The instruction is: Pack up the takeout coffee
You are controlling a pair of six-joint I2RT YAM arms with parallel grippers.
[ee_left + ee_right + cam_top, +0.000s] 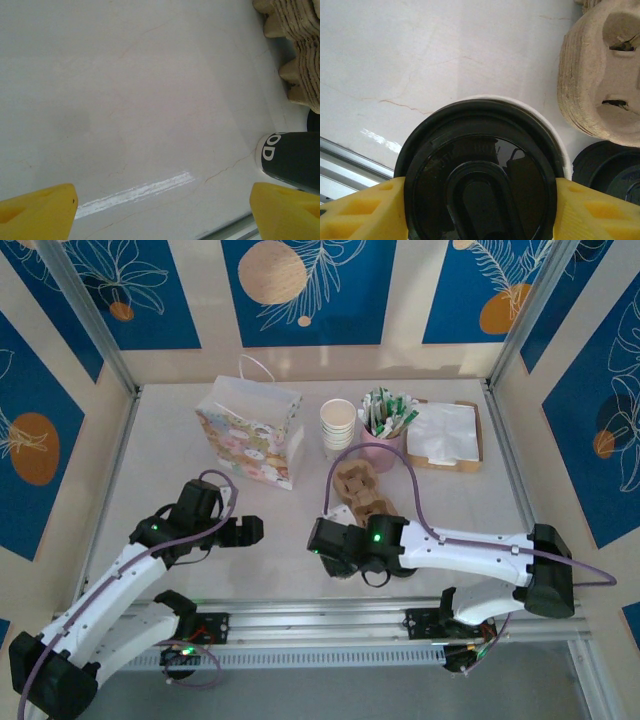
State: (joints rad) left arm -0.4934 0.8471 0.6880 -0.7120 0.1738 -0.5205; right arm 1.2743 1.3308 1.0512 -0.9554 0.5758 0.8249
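while the left gripper (pixel 250 531) hangs wide over the smooth pale table (pixel 280 570), the right gripper (pixel 322 542) sits beside stacked moulded-pulp carriers (pixel 355 480). left wrist: yellow fingers (pixel 37 212) spread apart above its faintly veined surface. right wrist: yellow pads (pixel 360 212) pinch a glossy round black lid (pixel 480 165) capping a dark cup (pixel 562 150).

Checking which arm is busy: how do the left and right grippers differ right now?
The left gripper stands open with nothing between its fingers; the right gripper is closed on a black-lidded cup. The left gripper hangs over bare table, while the right gripper sits beside the stack of pulp cup carriers. Both have yellow fingers.
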